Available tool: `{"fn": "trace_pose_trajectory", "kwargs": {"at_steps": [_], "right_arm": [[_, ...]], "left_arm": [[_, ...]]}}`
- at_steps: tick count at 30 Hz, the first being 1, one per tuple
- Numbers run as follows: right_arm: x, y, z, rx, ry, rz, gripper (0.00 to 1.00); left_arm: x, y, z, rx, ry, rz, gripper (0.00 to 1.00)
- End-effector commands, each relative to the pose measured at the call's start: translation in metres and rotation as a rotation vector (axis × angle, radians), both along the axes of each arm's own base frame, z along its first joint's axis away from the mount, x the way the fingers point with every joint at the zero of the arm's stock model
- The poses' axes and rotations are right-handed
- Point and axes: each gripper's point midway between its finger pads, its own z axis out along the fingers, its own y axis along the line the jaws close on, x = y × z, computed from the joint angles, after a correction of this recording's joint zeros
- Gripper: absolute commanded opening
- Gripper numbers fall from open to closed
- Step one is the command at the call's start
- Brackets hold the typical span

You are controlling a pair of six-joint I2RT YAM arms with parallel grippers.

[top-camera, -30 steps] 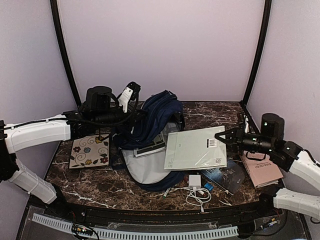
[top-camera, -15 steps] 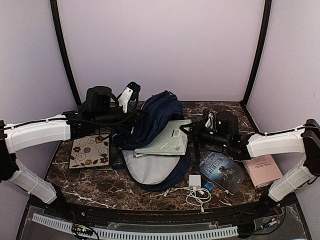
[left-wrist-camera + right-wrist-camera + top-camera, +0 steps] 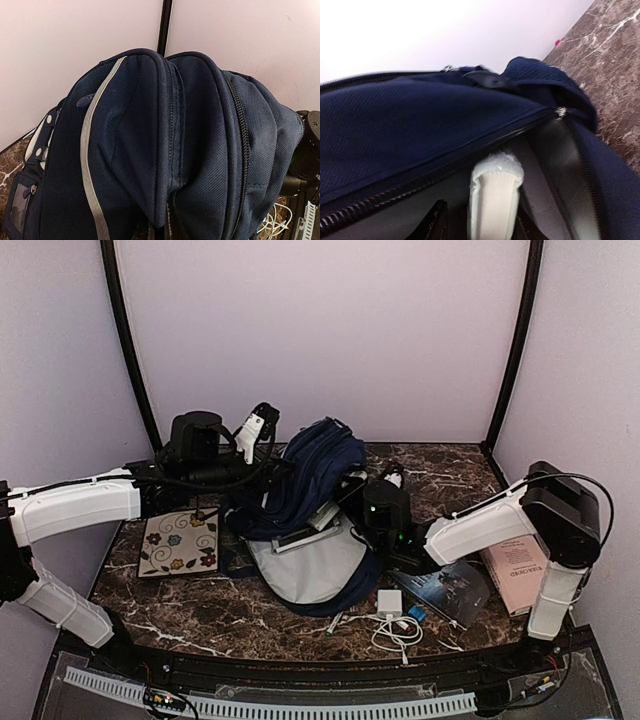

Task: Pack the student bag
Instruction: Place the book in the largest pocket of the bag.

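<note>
The student bag [image 3: 318, 455] is a navy backpack lying open at mid-table, its grey lining [image 3: 305, 570] facing up. My left gripper [image 3: 268, 468] is shut on a fold of the bag's upper flap and holds it raised. Navy fabric [image 3: 200, 150] fills the left wrist view, and my left gripper [image 3: 165, 231] is mostly hidden by the fold. My right gripper [image 3: 352, 502] is at the bag's mouth, opening around a white plastic-wrapped notebook [image 3: 495, 200]. The notebook sits inside the opening, under the navy flap [image 3: 420, 120] and against the grey lining. Other books [image 3: 295, 538] lie in the bag.
A floral card [image 3: 180, 540] lies left of the bag. A white charger with its cable [image 3: 392, 605] lies in front. A dark book [image 3: 450, 585] and a pink book [image 3: 520, 575] lie at the right, on the marble tabletop [image 3: 200, 615].
My right arm has swung left from the table's right side, carrying the white notebook into the bag's opening and uncovering the dark book. My left arm has held still.
</note>
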Motion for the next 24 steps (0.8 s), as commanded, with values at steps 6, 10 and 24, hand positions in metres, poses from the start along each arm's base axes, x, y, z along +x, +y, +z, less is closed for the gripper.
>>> {"fn": "trace_pose_trajectory", "kwargs": {"at_steps": [6,10,24], "right_arm": [[-0.034,0.044,0.033,-0.218,0.037,0.254,0.72],[-0.072,0.03,0.007,-0.359,0.161,0.414,0.79],[-0.113,-0.148,-0.004,-1.108,0.62,0.178,1.0]], "left_arm": [[0.0,0.002,0.076,-0.144,-0.196,-0.009,0.0],[0.001,0.002,0.076,-0.136,-0.201,-0.004,0.0],[0.0,0.003,0.078,-0.126,-0.212,-0.005,0.0]]}}
